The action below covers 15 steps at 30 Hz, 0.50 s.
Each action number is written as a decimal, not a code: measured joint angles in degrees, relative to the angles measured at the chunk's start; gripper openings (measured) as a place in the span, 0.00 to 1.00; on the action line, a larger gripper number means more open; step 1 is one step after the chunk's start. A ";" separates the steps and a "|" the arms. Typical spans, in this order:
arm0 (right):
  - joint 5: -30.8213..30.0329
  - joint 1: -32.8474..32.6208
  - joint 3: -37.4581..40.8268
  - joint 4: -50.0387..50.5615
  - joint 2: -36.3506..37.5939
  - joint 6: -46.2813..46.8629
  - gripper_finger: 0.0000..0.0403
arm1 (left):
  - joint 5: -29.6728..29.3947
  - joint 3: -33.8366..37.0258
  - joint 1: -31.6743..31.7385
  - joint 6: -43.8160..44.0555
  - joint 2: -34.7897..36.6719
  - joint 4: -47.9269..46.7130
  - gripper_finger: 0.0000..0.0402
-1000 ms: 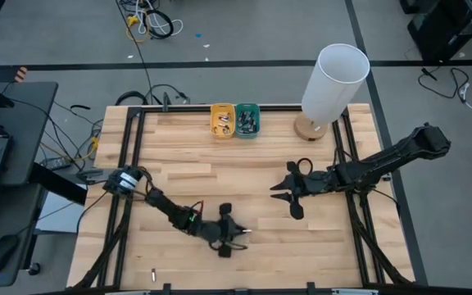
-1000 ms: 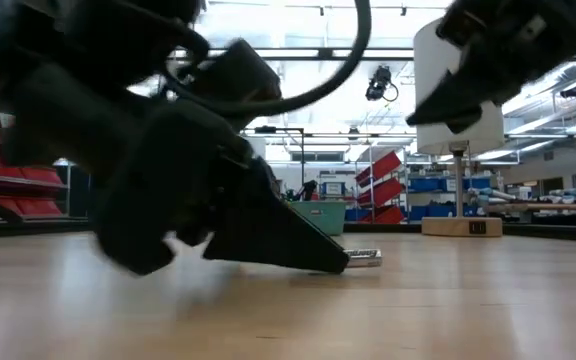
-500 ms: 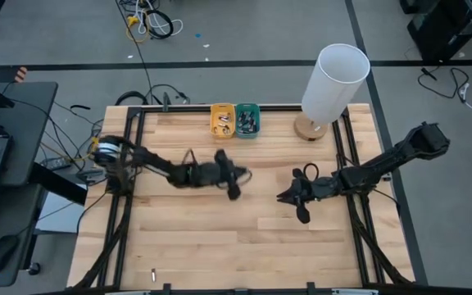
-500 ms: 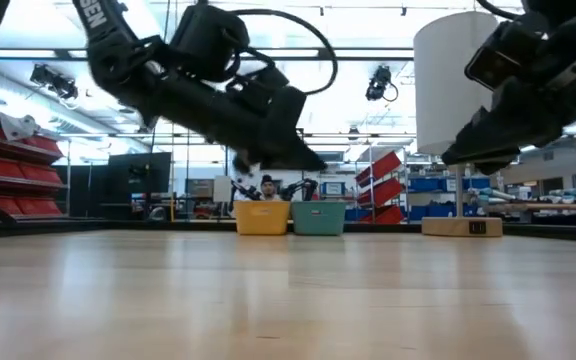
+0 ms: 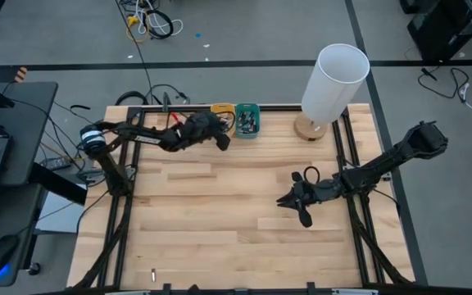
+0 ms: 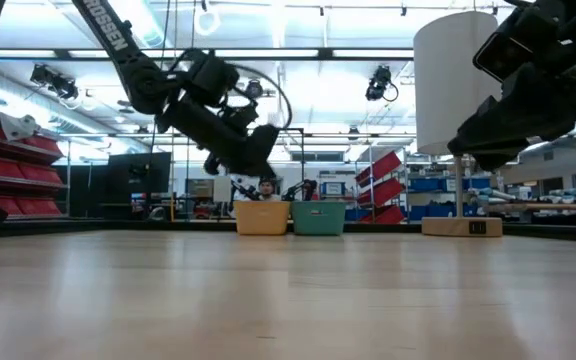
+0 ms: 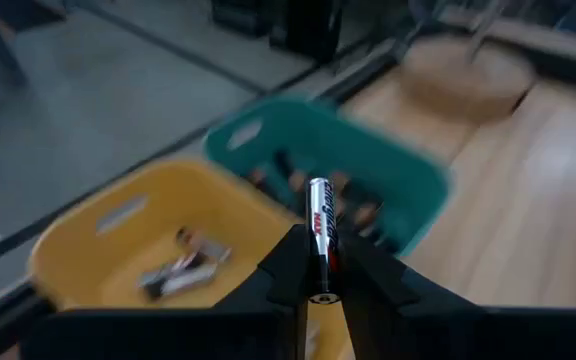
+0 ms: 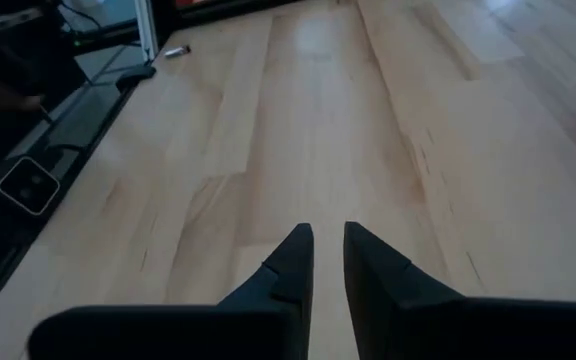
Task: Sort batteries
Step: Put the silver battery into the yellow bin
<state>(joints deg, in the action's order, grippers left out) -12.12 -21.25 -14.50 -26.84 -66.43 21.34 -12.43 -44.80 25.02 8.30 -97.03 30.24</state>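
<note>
A slim silvery battery (image 7: 320, 210) sits in my left gripper (image 7: 320, 248), which is shut on it. The gripper (image 5: 220, 136) hangs at the table's far edge, above the yellow tray (image 7: 138, 245) and next to the teal tray (image 7: 388, 165). Both trays hold several batteries. In the low view the gripper (image 6: 258, 160) is above the trays (image 6: 263, 217). My right gripper (image 8: 328, 250) hovers over bare wood at the right (image 5: 289, 201), its fingers a narrow gap apart with nothing between them. My left gripper pinches the battery's near half (image 7: 320, 275) between its two fingers. The battery lies along the fingers, and its far end sticks out past their tips. The fingers slant down toward the table's far edge. The battery is lifted clear, above the trays.
A white lamp (image 5: 332, 82) on a wooden foot stands at the far right, close to the teal tray (image 5: 247, 120). One loose battery (image 5: 153, 276) lies near the front left edge. Black rails frame the table's sides.
My left gripper has lifted the battery off the middle of the table. It has swung with it toward the far edge to above the trays, turning as it went. My right gripper has sunk a little.
</note>
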 joint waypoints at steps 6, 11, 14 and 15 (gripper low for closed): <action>0.00 -0.44 0.00 -0.12 -0.04 -0.68 0.12 | -6.47 0.04 1.40 0.47 -0.13 -4.89 0.21; 0.63 -1.43 0.02 0.42 -0.04 1.24 0.12 | -2.10 0.03 1.57 2.58 1.39 -6.40 0.37; 0.87 -2.54 0.53 0.45 -0.04 0.73 0.12 | 1.26 0.00 1.45 2.91 3.43 -5.55 0.47; 0.73 -2.67 0.66 0.34 -0.04 0.73 0.12 | 1.61 0.00 1.54 2.83 4.49 -5.95 0.50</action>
<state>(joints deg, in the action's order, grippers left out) -11.39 -23.92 -13.84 -26.50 -66.48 22.07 -10.83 -44.80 26.55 11.13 -92.54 24.29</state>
